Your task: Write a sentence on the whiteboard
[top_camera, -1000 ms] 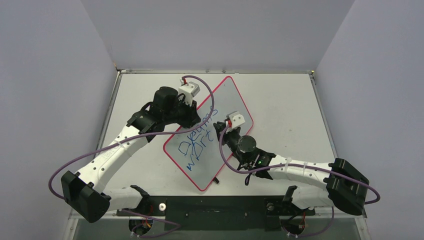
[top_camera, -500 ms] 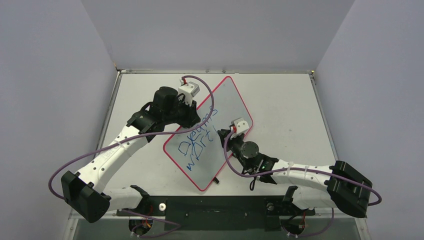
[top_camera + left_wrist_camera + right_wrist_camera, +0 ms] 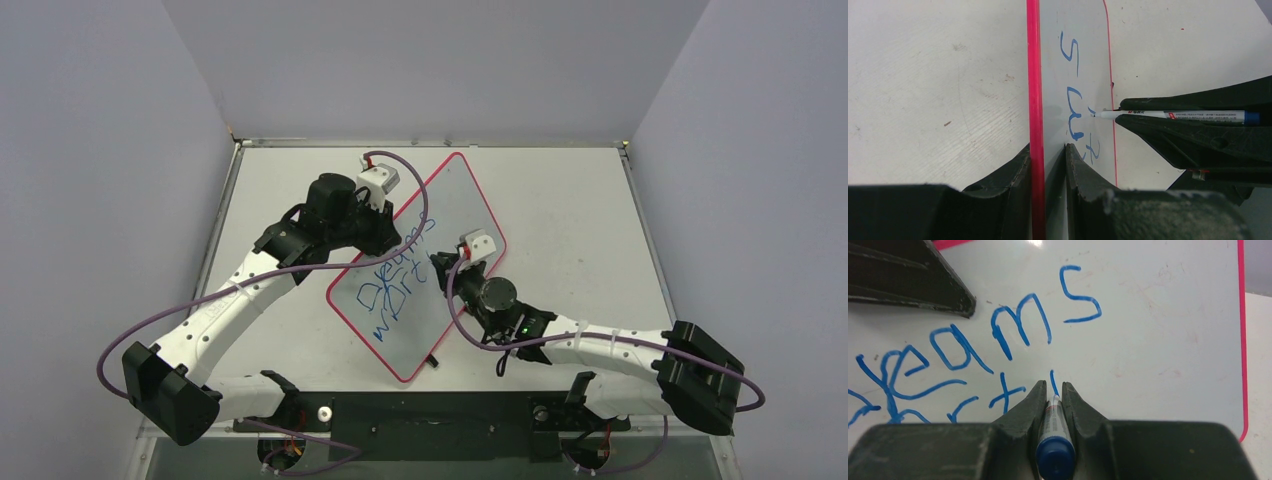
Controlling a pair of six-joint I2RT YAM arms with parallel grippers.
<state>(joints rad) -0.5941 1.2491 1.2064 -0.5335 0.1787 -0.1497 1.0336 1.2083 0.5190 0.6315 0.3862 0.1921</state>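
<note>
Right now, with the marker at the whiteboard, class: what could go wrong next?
1. The left tool pinches only the thin red rim of the large white rectangular whiteboard; pen pressure could pivot or slip it.
2. The white marker pen with blue end sits between the right tool's fingers, its tip close beside the blue handwritten sentence; a wobble may overlap letters.

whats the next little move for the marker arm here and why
Likely a short pull of the marker to carry on the letter begun right of the "t". The right gripper is shut on it, its tip at the end of a lone short stroke in the sentence, and the left gripper clamps the whiteboard by its red edge, with bare board beyond.
</note>
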